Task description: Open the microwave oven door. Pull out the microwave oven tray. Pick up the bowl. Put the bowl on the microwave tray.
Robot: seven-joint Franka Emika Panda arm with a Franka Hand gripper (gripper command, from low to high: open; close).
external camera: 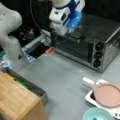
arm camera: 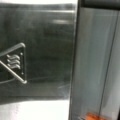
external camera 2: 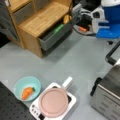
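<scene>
One arm: end effector [external camera: 55, 37] at the microwave oven door [external camera: 72, 48] upper left corner; opening cannot be told.
Door: closed.
Bowl [external camera 2: 27, 88]: on tabletop [external camera 2: 75, 62], holding a carrot [external camera 2: 27, 92].

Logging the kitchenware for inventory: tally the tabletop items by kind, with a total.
Oven: 1
Bowl: 1
Pink dish: 1
White hob under the dish: 1
Toy carrot in the bowl: 1
Total: 5

The gripper sits at the oven's closed door.
</scene>
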